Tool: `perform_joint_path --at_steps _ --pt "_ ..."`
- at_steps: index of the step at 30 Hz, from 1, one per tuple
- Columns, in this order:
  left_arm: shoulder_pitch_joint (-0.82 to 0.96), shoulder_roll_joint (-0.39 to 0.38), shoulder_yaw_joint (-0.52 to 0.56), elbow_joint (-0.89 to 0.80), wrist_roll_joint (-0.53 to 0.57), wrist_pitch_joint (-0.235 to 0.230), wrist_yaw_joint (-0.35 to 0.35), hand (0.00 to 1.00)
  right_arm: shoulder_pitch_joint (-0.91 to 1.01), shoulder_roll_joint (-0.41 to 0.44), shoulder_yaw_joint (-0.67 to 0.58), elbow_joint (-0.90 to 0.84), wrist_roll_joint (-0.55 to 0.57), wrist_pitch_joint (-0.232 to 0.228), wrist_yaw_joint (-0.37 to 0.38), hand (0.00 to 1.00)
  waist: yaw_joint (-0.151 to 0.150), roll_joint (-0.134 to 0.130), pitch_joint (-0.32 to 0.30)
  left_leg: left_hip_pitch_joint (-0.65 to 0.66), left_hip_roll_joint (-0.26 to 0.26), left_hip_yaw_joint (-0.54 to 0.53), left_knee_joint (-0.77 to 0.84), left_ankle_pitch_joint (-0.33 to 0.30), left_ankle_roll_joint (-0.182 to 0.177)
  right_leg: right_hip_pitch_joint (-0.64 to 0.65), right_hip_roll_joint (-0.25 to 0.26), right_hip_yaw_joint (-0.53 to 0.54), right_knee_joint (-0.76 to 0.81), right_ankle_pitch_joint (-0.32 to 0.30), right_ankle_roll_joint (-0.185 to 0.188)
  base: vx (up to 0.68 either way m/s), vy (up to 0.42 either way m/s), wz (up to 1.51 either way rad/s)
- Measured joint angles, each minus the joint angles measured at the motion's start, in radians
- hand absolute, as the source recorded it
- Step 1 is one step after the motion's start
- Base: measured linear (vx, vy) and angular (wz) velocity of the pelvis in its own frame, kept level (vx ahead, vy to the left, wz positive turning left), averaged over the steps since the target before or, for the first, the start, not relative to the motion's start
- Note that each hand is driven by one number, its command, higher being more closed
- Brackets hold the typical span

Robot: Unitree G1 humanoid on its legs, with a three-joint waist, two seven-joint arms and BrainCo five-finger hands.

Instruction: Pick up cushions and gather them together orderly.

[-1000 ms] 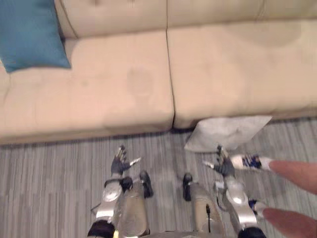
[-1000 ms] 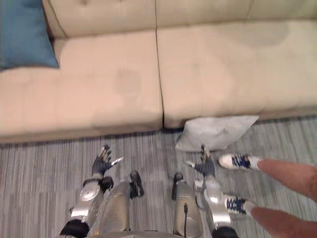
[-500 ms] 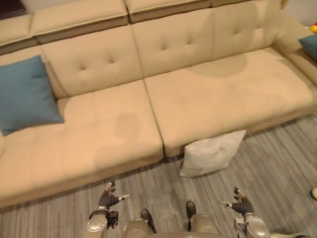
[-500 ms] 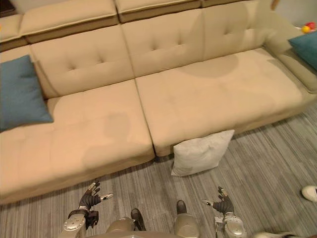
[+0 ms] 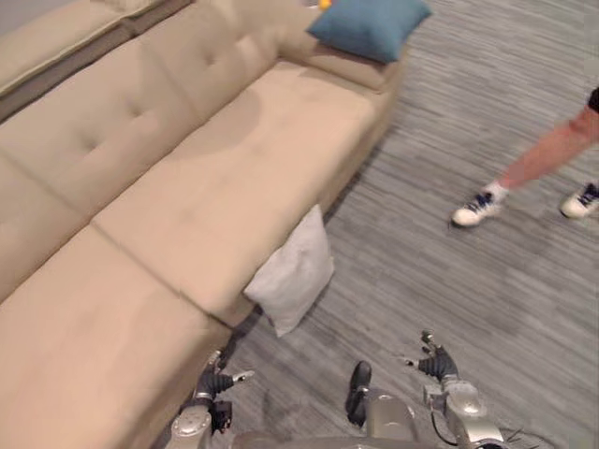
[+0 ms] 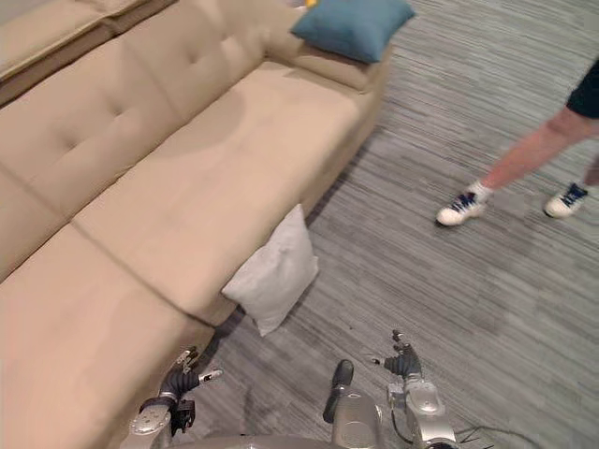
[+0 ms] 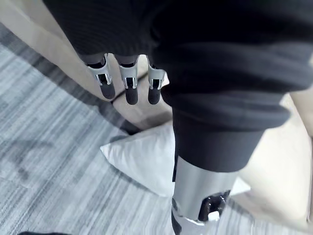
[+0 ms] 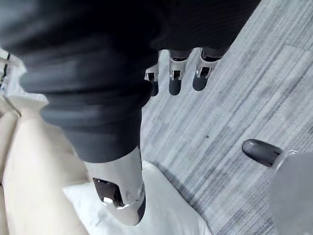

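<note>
White cushion (image 5: 292, 269): on the grey striped carpet floor (image 5: 487, 309), standing on edge, leaning against the front of the beige sofa (image 5: 187, 168), just beside the seam between two seat sections. Not held.

Blue cushion (image 5: 368, 23): on the sofa's far end, resting on the armrest, well apart from the white cushion.

Left robot hand (image 5: 217, 381): released, grasping nothing. Fingers (image 7: 127, 88) straight and hanging in a row, thumb held apart. Low over the floor, close to the sofa's front edge, near the white cushion but not touching it.

Right robot hand (image 5: 432, 360): released, grasping nothing. Fingers (image 8: 175, 81) straight, thumb out to the side. Over bare carpet, apart from the white cushion.

Person's lower legs in white shoes (image 5: 477, 210): on the carpet at the robot's right, well apart from sofa and both cushions.
</note>
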Motion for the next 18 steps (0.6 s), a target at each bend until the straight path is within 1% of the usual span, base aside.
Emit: perform_joint_path --at_steps 1,2,3,4,5,6,7,8,9,10,11,12,13,14,15,16,17,18 --pt "0.000 -0.015 -0.006 0.012 0.000 0.001 0.000 0.00 -0.009 0.000 0.014 0.000 -0.005 0.000 0.000 0.00 0.001 0.004 0.007 -0.067 0.013 -0.150 0.140 0.015 0.026 0.037 0.013 0.046 -0.025 -0.007 -0.009 0.28 -0.040 -1.04" --pt "-0.005 -0.026 -0.015 0.012 0.000 0.000 -0.001 0.00 -0.019 0.004 0.019 0.000 -0.005 0.001 -0.001 0.00 0.004 -0.002 0.015 -0.131 -0.029 -0.252 0.198 -0.045 0.003 0.061 0.017 0.075 -0.041 -0.012 -0.012 0.26 0.026 -0.84" --pt "-0.011 -0.029 -0.020 0.011 0.000 0.000 -0.001 0.00 -0.025 0.003 0.018 -0.001 -0.005 0.001 -0.003 0.00 0.009 0.005 0.019 -0.154 -0.059 -0.291 0.207 -0.069 0.005 0.081 0.015 0.094 -0.052 -0.014 -0.012 0.26 0.029 -0.63" --pt "-0.016 -0.031 -0.031 0.008 -0.001 0.000 0.001 0.00 -0.027 0.002 0.017 -0.002 -0.005 0.001 -0.004 0.00 0.023 -0.010 0.029 -0.190 -0.104 -0.329 0.194 -0.089 0.023 0.103 0.013 0.117 -0.069 -0.015 -0.011 0.26 0.032 -0.69" --pt "-0.017 -0.031 -0.036 0.004 -0.001 -0.004 0.001 0.00 -0.033 0.001 0.015 -0.002 -0.005 0.001 -0.004 0.00 0.039 -0.011 0.030 -0.235 -0.155 -0.355 0.143 -0.093 0.030 0.126 0.012 0.147 -0.086 -0.018 -0.007 0.30 0.071 -0.80" --pt "-0.018 -0.031 -0.036 0.004 -0.001 -0.004 0.003 0.00 -0.041 0.002 0.015 -0.003 -0.005 0.001 -0.011 0.00 0.053 -0.008 0.032 -0.282 -0.209 -0.380 0.041 -0.092 0.029 0.138 0.008 0.168 -0.085 -0.027 0.009 0.24 0.096 -0.66" --pt "-0.017 -0.032 -0.036 0.004 -0.001 -0.004 0.003 0.00 -0.044 0.002 0.016 -0.003 -0.005 0.001 -0.017 0.00 0.055 -0.005 0.033 -0.292 -0.231 -0.394 -0.013 -0.089 0.025 0.141 0.008 0.175 -0.083 -0.031 0.015 0.24 0.145 -0.52" --pt "-0.011 -0.034 -0.036 0.004 -0.002 -0.004 0.007 0.00 -0.052 0.001 0.016 -0.003 -0.005 0.000 -0.022 0.00 0.063 0.008 0.032 -0.300 -0.284 -0.431 -0.188 -0.051 -0.002 0.146 0.014 0.186 -0.076 -0.041 0.039 0.17 0.144 -0.51" --pt "-0.001 -0.039 -0.035 0.005 -0.002 -0.004 0.010 0.00 -0.056 -0.003 0.016 -0.002 -0.006 -0.001 -0.023 0.00 0.074 0.031 0.030 -0.293 -0.301 -0.455 -0.274 0.034 0.087 0.145 0.028 0.206 -0.057 -0.059 0.059 0.23 0.207 -0.64" --pt "0.001 -0.039 -0.030 0.008 -0.003 -0.003 0.016 0.00 -0.063 0.007 0.023 0.003 -0.007 0.001 -0.023 0.00 0.082 0.010 0.034 -0.264 -0.316 -0.442 -0.282 0.023 0.116 0.145 0.013 0.234 -0.028 -0.085 0.076 0.26 0.172 -0.34" --pt "0.006 -0.041 -0.028 0.010 -0.003 -0.004 0.025 0.00 -0.063 0.009 0.022 0.001 -0.025 -0.001 -0.021 0.00 0.079 -0.016 0.031 -0.245 -0.354 -0.441 -0.305 0.001 0.124 0.146 -0.018 0.235 0.003 -0.112 0.110 0.34 0.195 -0.02" --pt "0.007 -0.047 -0.032 0.011 -0.003 -0.003 0.022 0.00 -0.064 0.007 0.021 0.002 -0.041 -0.002 -0.024 0.00 0.079 -0.039 0.031 -0.225 -0.386 -0.435 -0.312 -0.030 0.131 0.140 -0.062 0.234 0.066 -0.161 0.136 0.30 0.139 0.24" --pt "0.008 -0.052 -0.033 0.014 -0.003 -0.003 0.022 0.00 -0.062 0.003 0.020 0.003 -0.047 -0.001 -0.023 0.00 0.078 -0.045 0.031 -0.212 -0.401 -0.434 -0.313 -0.043 0.135 0.136 -0.081 0.235 0.106 -0.178 0.150 0.35 0.212 0.17" --pt "0.003 -0.057 -0.033 0.025 -0.004 -0.003 0.024 0.00 -0.064 0.001 0.021 0.004 -0.060 -0.001 -0.022 0.00 0.079 -0.046 0.030 -0.175 -0.430 -0.434 -0.315 -0.067 0.155 0.108 -0.123 0.230 0.237 -0.198 0.179 0.30 0.184 0.14" --pt "0.003 -0.053 -0.034 0.029 -0.004 -0.003 0.024 0.00 -0.066 0.005 0.022 0.004 -0.071 -0.001 -0.022 0.00 0.077 -0.045 0.029 -0.160 -0.439 -0.440 -0.317 -0.070 0.165 0.098 -0.138 0.224 0.294 -0.198 0.181 0.29 0.175 0.25" --pt "0.003 -0.043 -0.037 0.030 -0.004 -0.003 0.024 0.00 -0.064 0.014 0.022 0.004 -0.079 -0.001 -0.020 0.00 0.071 -0.044 0.029 -0.135 -0.452 -0.456 -0.323 -0.078 0.179 0.074 -0.158 0.220 0.391 -0.189 0.191 0.32 0.105 0.67" --pt "0.002 -0.027 -0.042 0.029 -0.004 -0.003 0.026 0.00 -0.060 0.025 0.023 0.013 -0.083 -0.001 -0.019 0.00 0.051 -0.038 0.026 -0.110 -0.457 -0.500 -0.327 -0.087 0.193 0.058 -0.162 0.212 0.451 -0.220 0.181 0.32 0.067 0.82" --pt "-0.003 -0.027 -0.043 0.029 -0.004 -0.003 0.028 0.00 -0.059 0.026 0.024 0.014 -0.083 -0.001 -0.019 0.00 0.049 -0.035 0.025 -0.103 -0.457 -0.524 -0.331 -0.088 0.194 0.056 -0.154 0.214 0.445 -0.239 0.176 0.40 0.024 1.05"
